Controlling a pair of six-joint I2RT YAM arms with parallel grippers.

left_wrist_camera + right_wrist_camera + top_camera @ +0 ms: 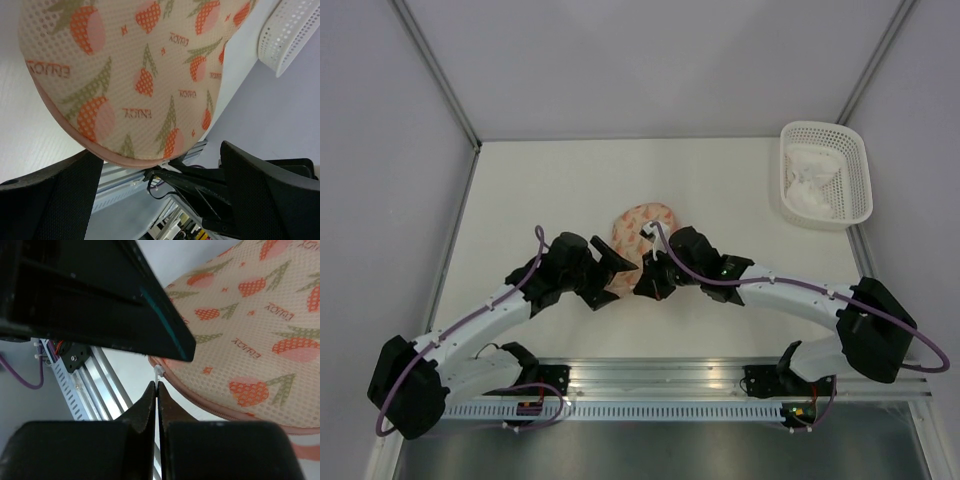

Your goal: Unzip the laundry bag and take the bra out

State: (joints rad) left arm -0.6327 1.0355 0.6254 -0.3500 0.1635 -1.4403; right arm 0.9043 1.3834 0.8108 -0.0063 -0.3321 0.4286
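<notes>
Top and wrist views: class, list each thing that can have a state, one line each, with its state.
Laundry bag: zipped shut along the seam that shows.
Left end effector: open wide, the bag's edge between its fingers.
Right end effector: shut, tips at the zipper pull; pinching it or not, cannot tell.
Basket: upright, holding crumpled white cloth.

White arms (490, 312); black joints (408, 385); purple cables (790, 285)
</notes>
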